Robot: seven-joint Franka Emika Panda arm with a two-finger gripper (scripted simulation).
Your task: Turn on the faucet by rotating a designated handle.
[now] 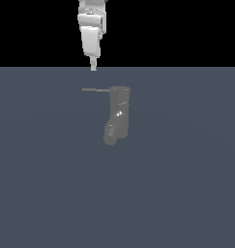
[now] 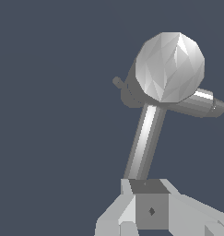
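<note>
Closest to the wrist camera sat the gripper, its pale grey fingers drawn together around a dark square block at the frame's lower edge; no gap showed between the fingertips, so the jaws looked closed, though whether they pinched anything could not be told from that view. From just beyond the fingertips the handle, a thin straight grey rod, ran away toward the faucet; the rod's near end appeared to meet or lie right at the fingertips, but contact could not be confirmed. The faucet's flat top faced the wrist camera as a bright faceted disc; the round-ended spout stuck out from beneath it to 1 side, and a small stub showed on the opposite side.

In the exterior view the faucet stood as a dull-grey upright cylinder on the blue-grey floor, at about the centre, with 1 small bright glint on its body; its short spout angled down toward the camera. The handle stuck out sideways from the cylinder's top toward the exterior view's left. The white arm came down from the top edge; the gripper tapered to a narrow tip hanging above the handle's outer end.
</note>
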